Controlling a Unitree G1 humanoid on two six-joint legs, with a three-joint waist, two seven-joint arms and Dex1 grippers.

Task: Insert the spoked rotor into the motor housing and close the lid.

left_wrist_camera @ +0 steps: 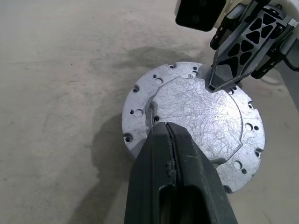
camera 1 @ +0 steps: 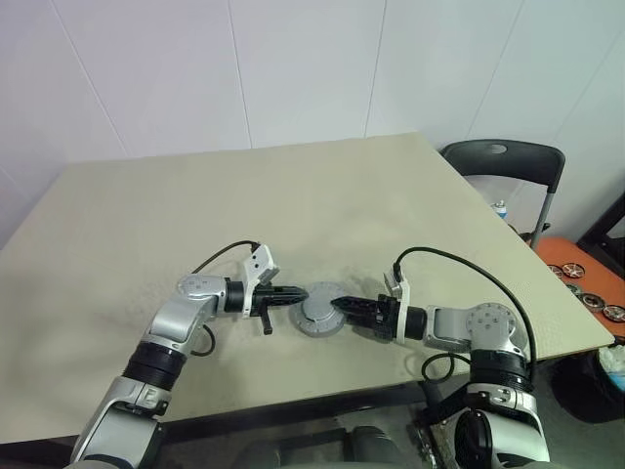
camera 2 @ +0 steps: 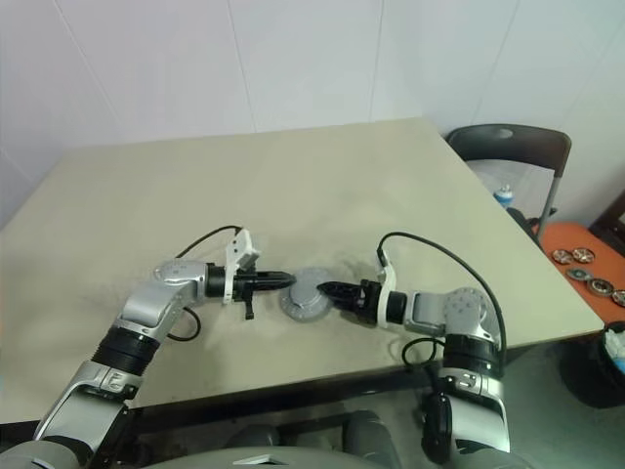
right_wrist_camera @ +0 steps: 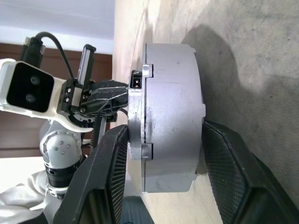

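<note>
On the bench [camera 1: 293, 186], the assembled motor [camera 1: 320, 315], a round grey metal puck with the lid [left_wrist_camera: 198, 109] seated on top of the housing [right_wrist_camera: 173, 116], lies flat between the robot's two arms, close to its body. It sits directly between the two pincer tips: the left pincer [camera 1: 296, 293] reaches in from the left, its fingers pressed together and empty, the tip resting on or just over the lid's near rim. The right pincer [right_wrist_camera: 161, 179] comes from the opposite side, tilted slightly downward, jaws parted and straddling the puck's edge, one finger above the lid face and one below the housing wall, both pressing it in a grip. The puck has no long axis; its flat faces are level with the bench. Both arms are about equally near, elbows out and forearms angled inward. The rotor appears already enclosed, and the task looks nearly done, pending final seating of the lid.
</note>
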